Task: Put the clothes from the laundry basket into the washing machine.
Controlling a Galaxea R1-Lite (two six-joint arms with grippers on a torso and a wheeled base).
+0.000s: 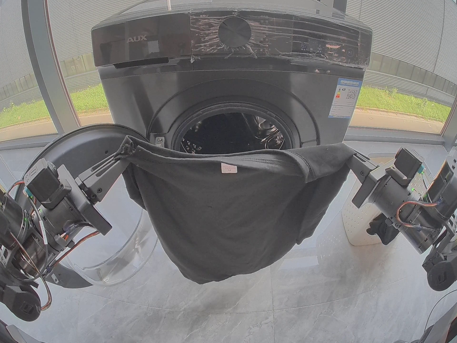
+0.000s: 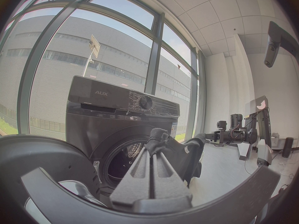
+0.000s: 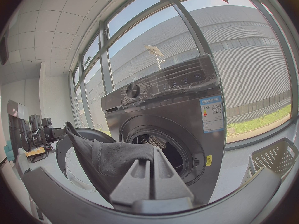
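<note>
Left gripper [image 1: 123, 151] pinches one top corner of a dark shirt [image 1: 223, 215], its fingers pressed together on a bunch of cloth. The right gripper [image 1: 354, 158] pinches the opposite corner in the same way. Between them the shirt hangs spread like a curtain in front of the washer [image 1: 228, 77]. Its top edge is stretched across the lower part of the opening [image 1: 233, 129] and its hem hangs above the floor [image 1: 285, 310]. Whether the cloth touches the washer front cannot be told.

The door [image 1: 81, 153] stands swung wide to the left, behind the left gripper, so the way in is clear. The basket [image 1: 354, 225] sits on the floor to the right of the washer, partly behind the right arm. Its inside is hidden, so any clothes left in it cannot be counted. The drum looks dark, and nothing can be made out within.

As a judgement, the task is at its middle. One shirt is out of the basket and raised to the opening, but no part of it is through. What remains is to carry the top edge forward into the drum, let go with both grippers, and then deal with whatever the basket holds.
</note>
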